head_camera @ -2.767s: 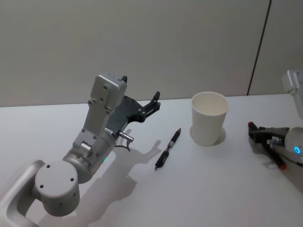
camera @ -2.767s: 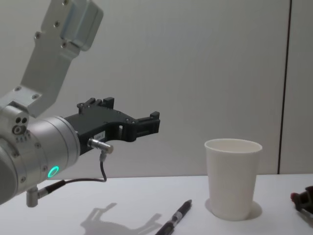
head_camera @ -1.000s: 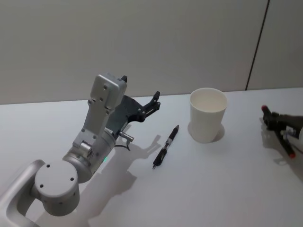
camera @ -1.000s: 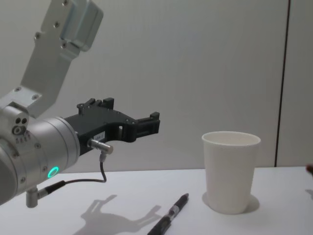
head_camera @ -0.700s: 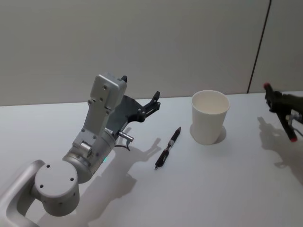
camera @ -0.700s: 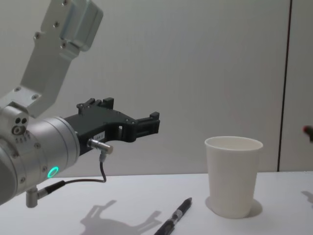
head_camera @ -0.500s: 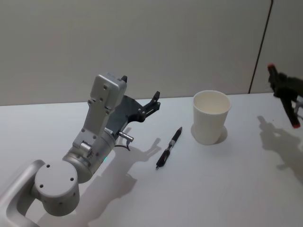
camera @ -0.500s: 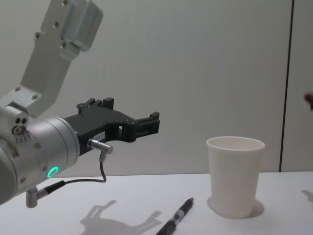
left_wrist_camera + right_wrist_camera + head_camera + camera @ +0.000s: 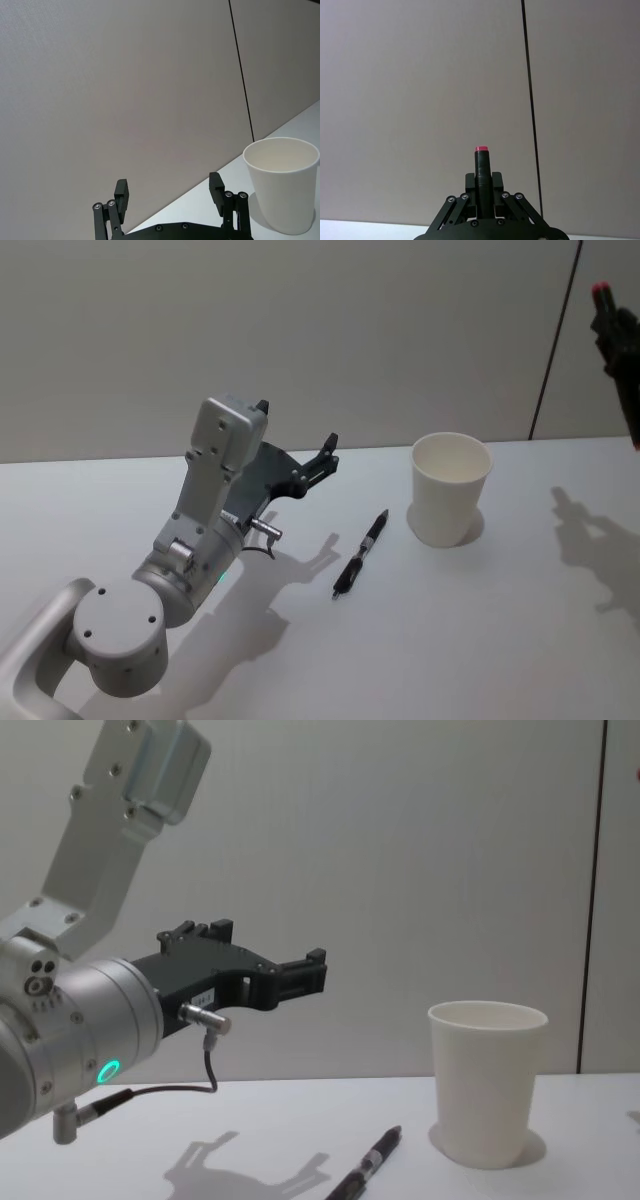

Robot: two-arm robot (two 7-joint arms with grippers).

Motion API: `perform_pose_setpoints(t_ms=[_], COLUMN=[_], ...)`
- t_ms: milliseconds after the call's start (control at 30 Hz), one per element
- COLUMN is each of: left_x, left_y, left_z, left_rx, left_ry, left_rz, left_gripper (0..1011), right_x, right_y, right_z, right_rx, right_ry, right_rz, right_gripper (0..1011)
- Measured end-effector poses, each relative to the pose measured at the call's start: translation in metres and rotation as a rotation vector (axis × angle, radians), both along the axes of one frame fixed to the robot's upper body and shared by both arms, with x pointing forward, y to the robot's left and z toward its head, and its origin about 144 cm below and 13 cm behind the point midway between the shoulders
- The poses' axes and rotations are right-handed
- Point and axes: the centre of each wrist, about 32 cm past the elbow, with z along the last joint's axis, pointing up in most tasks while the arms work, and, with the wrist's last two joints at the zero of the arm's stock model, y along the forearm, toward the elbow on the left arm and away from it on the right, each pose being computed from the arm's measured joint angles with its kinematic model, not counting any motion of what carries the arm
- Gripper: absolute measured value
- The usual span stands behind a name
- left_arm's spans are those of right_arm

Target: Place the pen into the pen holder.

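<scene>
The pen holder, a white paper cup (image 9: 451,488) (image 9: 487,1085) (image 9: 282,185), stands upright on the table right of centre. A black pen (image 9: 361,552) (image 9: 372,1166) lies flat on the table just left of the cup, clear of both grippers. My right gripper (image 9: 618,340) (image 9: 482,183) hangs high at the far right, well above and to the right of the cup, shut on a dark pen with a red end (image 9: 481,167) that sticks out past its fingertips. My left gripper (image 9: 297,425) (image 9: 169,189) (image 9: 270,948) is held open in the air, left of the lying pen.
The white table (image 9: 480,640) runs up to a plain grey wall (image 9: 300,330). A thin dark seam (image 9: 555,340) runs down the wall behind the cup. My left arm's large silver links (image 9: 190,540) take up the near left of the table.
My right gripper has risen with the red-ended pen from table height at the right to high above it. The left arm, the cup and the lying pen have stayed put.
</scene>
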Motion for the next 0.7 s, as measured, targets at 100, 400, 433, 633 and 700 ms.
perform_pose_setpoints(t_ms=[100, 400, 433, 633, 700], left_x=[0.0, 0.0, 0.0, 0.0, 0.0], left_y=[0.0, 0.0, 0.0, 0.0, 0.0], left_z=[0.0, 0.0, 0.0, 0.0, 0.0], left_rx=[0.0, 0.0, 0.0, 0.0, 0.0], left_ry=[0.0, 0.0, 0.0, 0.0, 0.0], left_rz=[0.0, 0.0, 0.0, 0.0, 0.0], left_gripper=[1001, 1001, 1001, 1001, 1001], right_x=[0.0, 0.008, 0.011, 0.023, 0.029], right_y=[0.003, 0.019, 0.023, 0.04, 0.048], right_z=[-0.001, -0.024, -0.03, -0.048, -0.055], right_rx=[0.008, 0.001, -0.001, -0.003, 0.001], right_ry=[-0.029, -0.056, -0.066, -0.11, -0.136], right_rz=[0.003, 0.005, 0.004, 0.007, 0.01], right_gripper=[177, 177, 178, 177, 177])
